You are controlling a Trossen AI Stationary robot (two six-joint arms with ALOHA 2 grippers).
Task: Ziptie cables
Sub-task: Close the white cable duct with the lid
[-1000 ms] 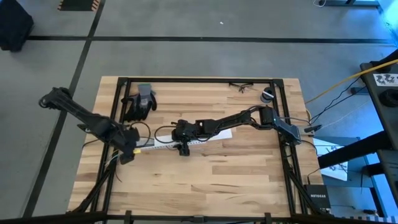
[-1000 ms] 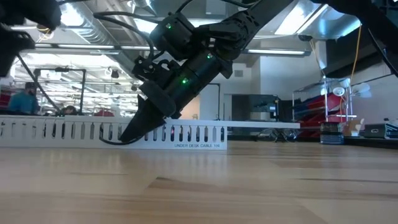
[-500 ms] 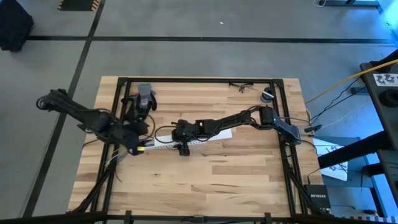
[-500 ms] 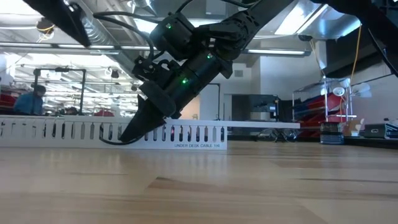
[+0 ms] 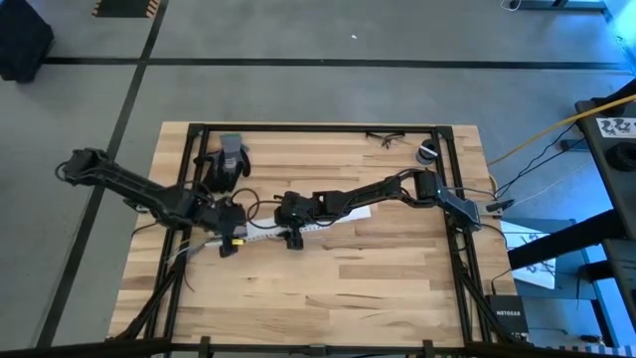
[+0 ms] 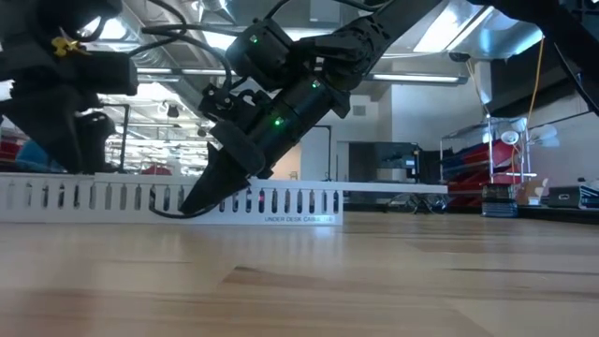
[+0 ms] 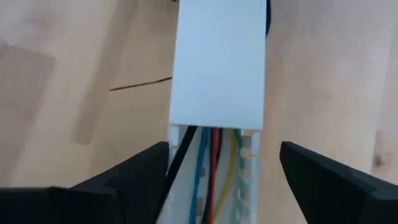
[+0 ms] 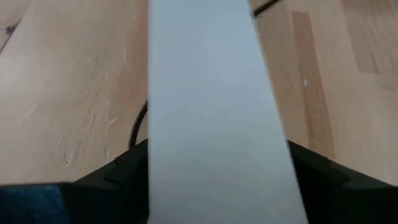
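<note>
A white slotted channel [image 5: 260, 236] lies along the table's middle, with a flat lid [image 7: 219, 62] on it. The cables [image 7: 211, 168], blue, red, yellow, green and black wires, run inside its uncovered left end. More dark wire loops [image 5: 260, 207] lie beside it. My left gripper [image 7: 224, 146] is open over that left end [image 5: 229, 239], one finger on each side, and I cannot tell whether they touch. My right gripper [image 5: 294, 237] is part open around the channel farther right. A thin dark strand [image 7: 140, 84] lies on the wood; whether it is a ziptie does not show. My right gripper [image 8: 214, 155] holds the white channel's lidded part [image 8: 211, 93] across its width, one finger [image 8: 121, 171] on each long side. It comes slanting down from the table's right. Its fingertip [image 6: 201, 198] reaches the tabletop in front of the channel, which rests on the table.
A black and grey glove [image 5: 225, 159] lies toward the far left of the table. Safety glasses [image 5: 384, 137] and a small round object [image 5: 427, 151] sit at the far edge. The channel's white lid [image 5: 353, 213] lies under the right arm. The near half of the table [image 5: 328, 288] is bare wood.
My left gripper has moved toward the table's right and slightly toward the far edge, from left of the channel to over its left end. In the low view it has come down into sight at the channel's left end. The right gripper and the channel have kept still.
</note>
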